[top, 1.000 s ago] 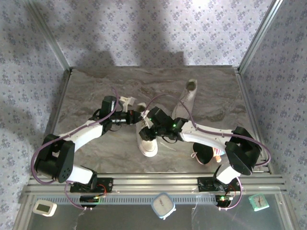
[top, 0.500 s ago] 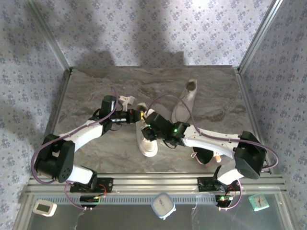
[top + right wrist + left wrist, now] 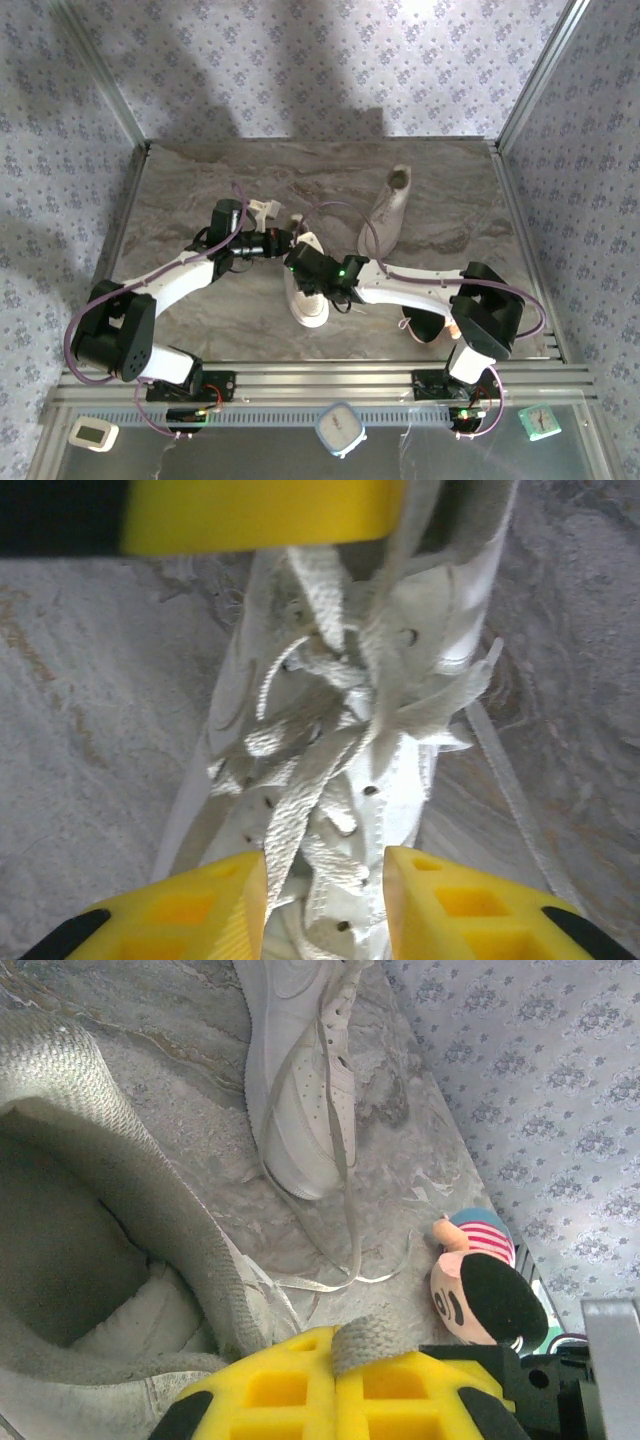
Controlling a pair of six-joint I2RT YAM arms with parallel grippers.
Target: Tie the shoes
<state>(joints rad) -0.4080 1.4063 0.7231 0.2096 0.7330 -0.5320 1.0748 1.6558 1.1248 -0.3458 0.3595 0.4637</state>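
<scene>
**White laces loose, one held for the tie**

Grey webbing sits clamped between my left gripper's (image 3: 336, 1375) yellow pads. It is a lace of the near shoe (image 3: 306, 305), and I clench it so it stays put while my other hand works. In the top view this shoe lies mid-table, toe to 6 o'clock and heel to 12. My left arm comes in from 8 o'clock and my right from 4.

My right gripper (image 3: 325, 875) hangs over the tongue with its fingers apart, straddling the laces (image 3: 322, 748). One strand runs along the inner edge of my 9 o'clock finger, but I judge nothing is pinched. The opening looks set wide enough to take several strands. The laces lie in a slack tangle across the eyelets with no bow, so I judge the tie is barely begun. Next I need to pick one strand cleanly out of the heap.

The far shoe (image 3: 388, 212) lies at 1 o'clock of the near one, well apart, its laces trailing loose. A plush toy (image 3: 485, 1295) sits at 4 o'clock by my right arm, no part of this job.
</scene>
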